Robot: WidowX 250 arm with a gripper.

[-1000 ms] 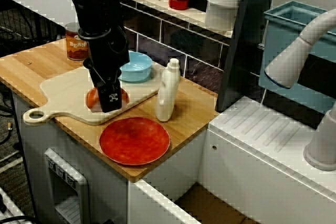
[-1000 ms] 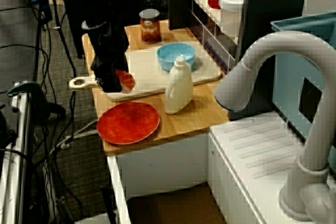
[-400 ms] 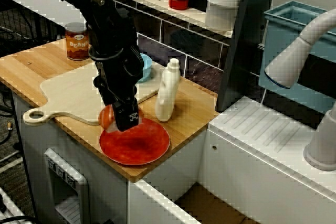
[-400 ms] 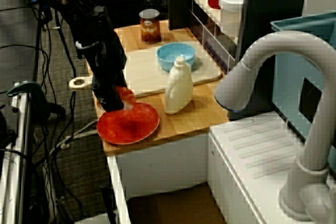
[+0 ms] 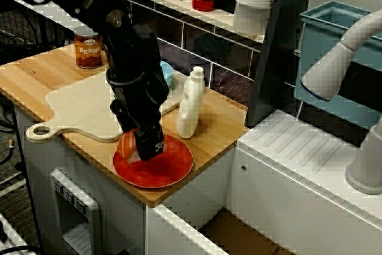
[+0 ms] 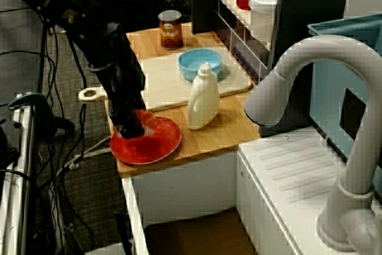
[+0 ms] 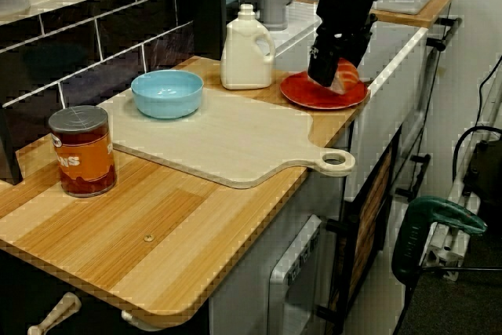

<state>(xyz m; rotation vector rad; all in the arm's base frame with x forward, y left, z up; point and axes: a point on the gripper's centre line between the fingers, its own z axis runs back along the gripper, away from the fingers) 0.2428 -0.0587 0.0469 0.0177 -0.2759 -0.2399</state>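
My black gripper [image 5: 145,150] reaches down over the left part of a red plate [image 5: 173,168] at the counter's front edge. It is shut on a piece of salmon sushi, which sits low over the plate or touches it; I cannot tell which. In the view from the sink side the gripper [image 6: 132,129] hides most of the sushi above the plate [image 6: 164,141]. In the view along the counter the gripper [image 7: 323,78] stands over the plate [image 7: 314,98], and a pale orange bit of the sushi [image 7: 346,81] shows beside it.
A pale cutting board [image 5: 77,108] lies left of the plate, with a blue bowl [image 6: 200,63] on its far end. A white bottle [image 5: 190,103] stands just behind the plate. A bean can [image 5: 88,48] stands at the far left. A grey faucet [image 5: 340,58] rises over the sink.
The gripper has carried the sushi off the cutting board, to the right and toward the counter's front edge, down to the red plate.
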